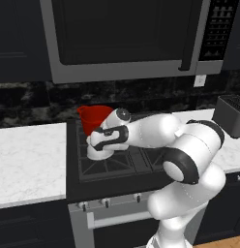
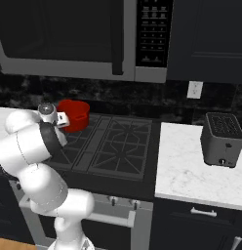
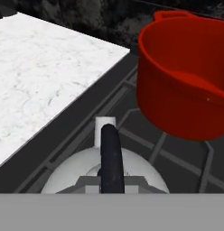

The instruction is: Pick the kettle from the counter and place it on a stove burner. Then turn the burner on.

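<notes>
on the cooktop [image 1: 112,167], squat white-silver kettle [image 3: 73,173], dark handle [image 3: 111,155]

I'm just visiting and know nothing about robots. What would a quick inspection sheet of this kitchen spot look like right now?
Surface: black cooktop between white marble counters.
Job's things: kettle over the front-left stove burner; whether it rests there, cannot tell.
Clutter: red pot on the rear-left burner, toaster on the right counter.
Grippers: gripper shut on the kettle's dark handle.
Cables: nothing seen.
Surroundings: microwave overhead, wall outlet, oven knobs.
</notes>
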